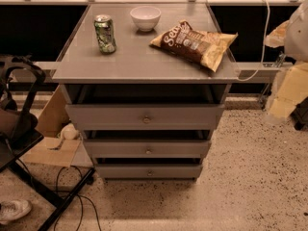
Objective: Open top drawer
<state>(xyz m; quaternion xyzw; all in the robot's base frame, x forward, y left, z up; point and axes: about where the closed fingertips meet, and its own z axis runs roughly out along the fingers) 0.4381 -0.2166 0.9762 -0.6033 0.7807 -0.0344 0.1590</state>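
The top drawer [144, 115] is the widest grey front of the cabinet, with a small round metal knob [147, 120] at its centre. A dark gap shows between its upper edge and the cabinet top [144, 61]; its inside is hidden. Two narrower drawers [147, 149] [148, 171] lie below it. My arm is a pale blurred shape at the right edge, and my gripper [281, 102] hangs there, well to the right of the drawer and apart from the knob.
On the cabinet top stand a green can [105, 33], a white bowl [145, 17] and a chip bag [195, 43]. A black chair frame [21, 129], cardboard [50, 150] and cables [72, 186] are at the left. A white cable [263, 37] hangs at the right. A shoe [13, 210] is at bottom left.
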